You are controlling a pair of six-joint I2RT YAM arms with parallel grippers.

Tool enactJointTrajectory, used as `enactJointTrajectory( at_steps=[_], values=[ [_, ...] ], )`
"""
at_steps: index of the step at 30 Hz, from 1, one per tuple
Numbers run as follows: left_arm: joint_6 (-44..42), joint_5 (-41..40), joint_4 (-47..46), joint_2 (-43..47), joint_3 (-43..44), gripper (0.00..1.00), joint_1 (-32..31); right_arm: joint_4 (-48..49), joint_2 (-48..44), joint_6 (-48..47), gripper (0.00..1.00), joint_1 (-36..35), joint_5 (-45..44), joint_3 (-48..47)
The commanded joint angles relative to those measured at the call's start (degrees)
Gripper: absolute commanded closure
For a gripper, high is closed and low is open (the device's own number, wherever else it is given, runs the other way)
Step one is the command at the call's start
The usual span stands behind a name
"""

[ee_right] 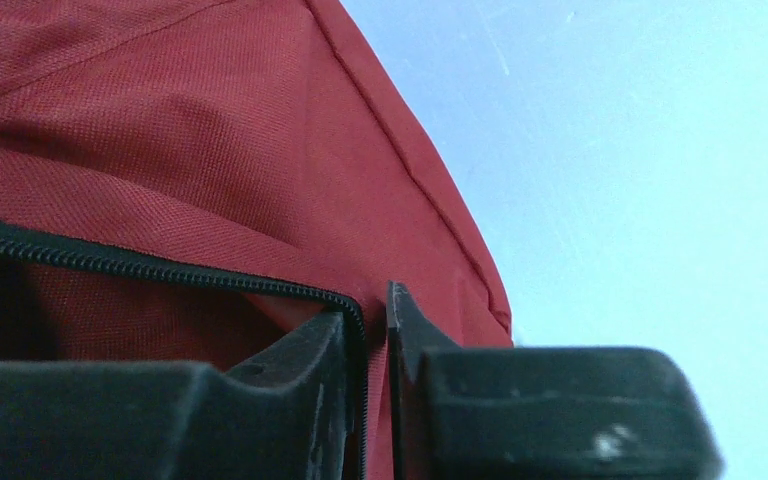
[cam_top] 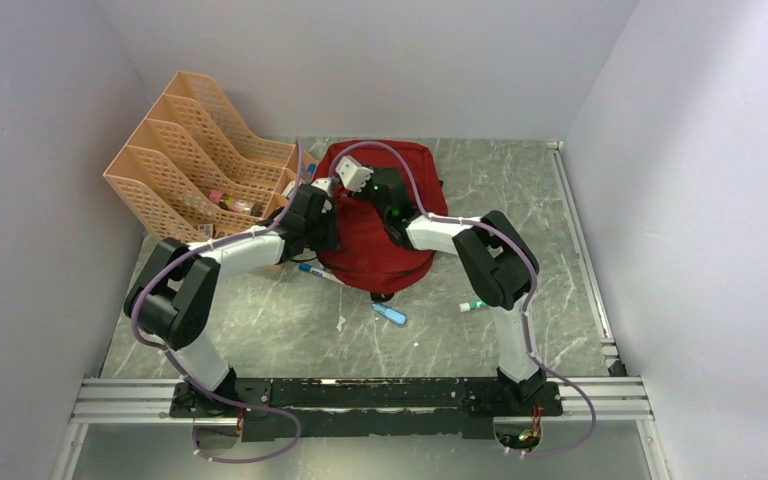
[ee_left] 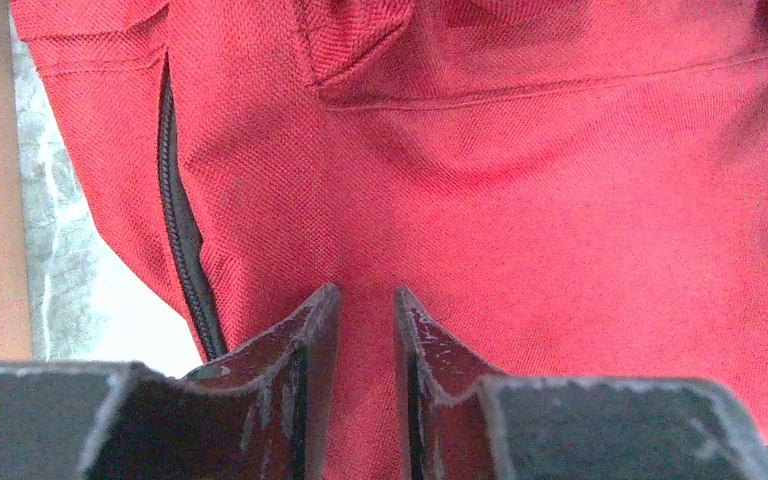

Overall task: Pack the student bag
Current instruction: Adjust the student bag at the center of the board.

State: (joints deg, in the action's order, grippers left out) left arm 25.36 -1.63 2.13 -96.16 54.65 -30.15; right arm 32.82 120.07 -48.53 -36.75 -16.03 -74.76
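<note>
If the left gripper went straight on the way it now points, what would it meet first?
The red fabric of the student bag, right ahead of the left gripper. It may be touching it; depth is unclear.

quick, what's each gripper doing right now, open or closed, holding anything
left gripper: closed, pinching the large dark-red fabric backpack
right gripper: closed on the backpack's edge, at its black zipper

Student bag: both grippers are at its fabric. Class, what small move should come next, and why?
Probably the right gripper should lift the zipper edge it pinches while the left gripper holds the fabric, opening the student bag wider: a blue item lies outside on the table.
</note>
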Motion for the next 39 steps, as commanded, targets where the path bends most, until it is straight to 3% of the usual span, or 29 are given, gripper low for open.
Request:
enactJointTrajectory(
  at_steps=[1,4,8,18,24,30,34,36,39],
  values=[
    [0.0,2.5,0.1,1.4,0.6,0.68,0.6,4.1,0.0,-0.1,0.89,0.2,-5.7,-1.1],
    [-0.7,5.1,0.3,1.1,2.7,0.68,0.8,1.4,0.0,2.5,1.0,0.6,-8.6,-3.4],
    [-3.1,6.3,1.2,-0.2,7.9,0.66,0.9,-2.0,-0.5,7.4,1.0,1.8,-15.4,-7.2],
    [-6.0,9.7,4.8,-6.5,22.4,0.65,2.0,-22.8,-5.2,21.3,1.0,5.9,-29.2,-18.2],
    [-6.5,11.5,6.3,-5.2,25.7,0.6,2.2,-43.3,-6.4,34.8,1.0,9.4,-32.4,-26.4],
    [-5.4,11.0,5.6,-1.9,23.5,0.37,2.2,-62.1,-5.3,46.4,1.0,12.3,-33.7,-35.7],
    [-3.3,11.7,4.0,-1.8,20.8,0.25,2.2,-72.7,-3.6,53.7,1.0,12.9,-28.2,-40.6],
    [-1.2,14.7,2.3,-2.6,19.5,0.07,2.1,-78.8,-1.8,57.0,1.0,13.0,-25.3,-43.2],
    [2.5,17.4,-1.1,-3.8,16.6,0.03,1.4,-79.0,-1.1,60.1,1.0,13.3,-20.1,-40.9]
  ],
)
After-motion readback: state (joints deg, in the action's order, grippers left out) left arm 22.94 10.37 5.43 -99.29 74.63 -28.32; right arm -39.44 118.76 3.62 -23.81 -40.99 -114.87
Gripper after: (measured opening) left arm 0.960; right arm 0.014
